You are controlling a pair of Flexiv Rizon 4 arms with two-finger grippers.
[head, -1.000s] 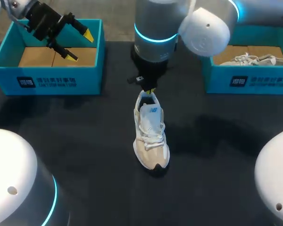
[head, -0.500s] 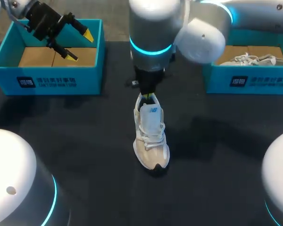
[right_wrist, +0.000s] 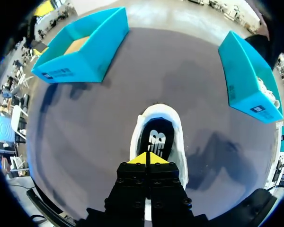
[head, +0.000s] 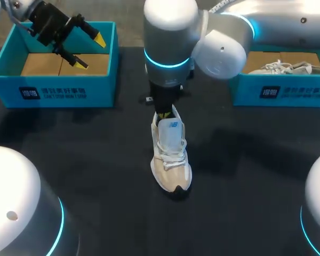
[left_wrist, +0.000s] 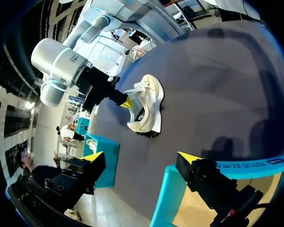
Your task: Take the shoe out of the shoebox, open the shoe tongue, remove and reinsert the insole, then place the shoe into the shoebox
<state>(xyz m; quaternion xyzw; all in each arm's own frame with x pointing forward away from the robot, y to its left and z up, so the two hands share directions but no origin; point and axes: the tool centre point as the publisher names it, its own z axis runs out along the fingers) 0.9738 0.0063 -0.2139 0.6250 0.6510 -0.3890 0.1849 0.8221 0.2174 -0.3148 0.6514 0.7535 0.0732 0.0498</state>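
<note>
While the shoe point(head: 171, 160) stands on the table point(head: 90, 165), the right gripper point(right_wrist: 147, 159) sits at its heel opening, tips pressed together – likely after the insole point(right_wrist: 154, 138), no grasp visible – and the left gripper point(left_wrist: 141, 157) hangs wide open, empty, above the left shoebox point(head: 53, 92).

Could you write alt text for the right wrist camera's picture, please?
A black gripper with its two yellow tips pressed together hangs over the opening of a white shoe, whose black insole shows inside. The shoe stands on a dark table, with two blue shoeboxes farther ahead, one to each side.
</note>
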